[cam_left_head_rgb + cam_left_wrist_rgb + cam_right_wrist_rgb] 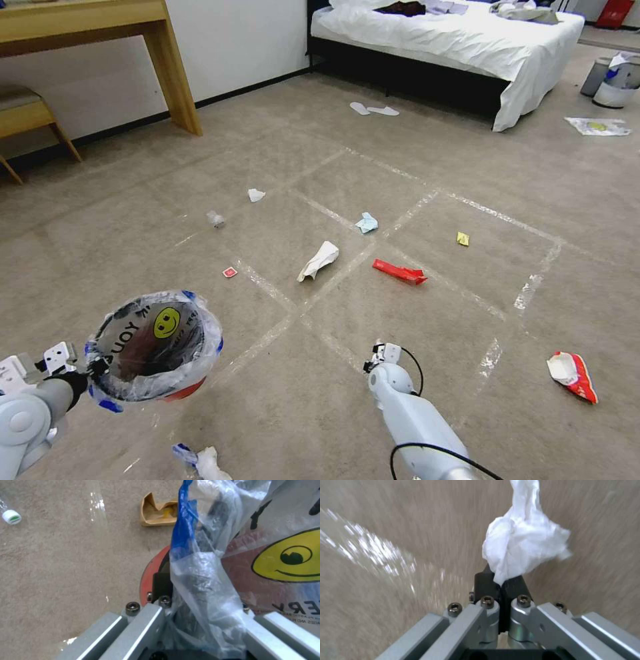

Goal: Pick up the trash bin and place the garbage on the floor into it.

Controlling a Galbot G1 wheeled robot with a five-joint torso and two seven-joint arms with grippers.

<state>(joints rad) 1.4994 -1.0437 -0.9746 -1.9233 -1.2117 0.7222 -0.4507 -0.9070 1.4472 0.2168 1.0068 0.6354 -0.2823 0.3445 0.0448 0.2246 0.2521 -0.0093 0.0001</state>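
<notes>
The trash bin [157, 347] is small, round and red, lined with a clear bag printed with a yellow smiley [286, 557]. It hangs above the floor [413, 200] at lower left, with my left gripper [196, 585] shut on its rim and liner. My right gripper [501, 582] is shut on a crumpled white tissue [523, 547] over the carpet; its arm [407, 407] reaches in at bottom centre. Garbage lies scattered: white paper [319, 260], a light-blue wad [366, 223], a red wrapper [400, 272], a yellow packet [463, 239], a cardboard scrap [156, 511] and a bottle [11, 517].
More litter lies at right [573, 377], at far left [230, 272] and by my base [200, 460]. A bed [467, 40] stands at the back, a wooden desk [167, 73] and chair [27, 113] at back left, and a grey bin [610, 83] at back right.
</notes>
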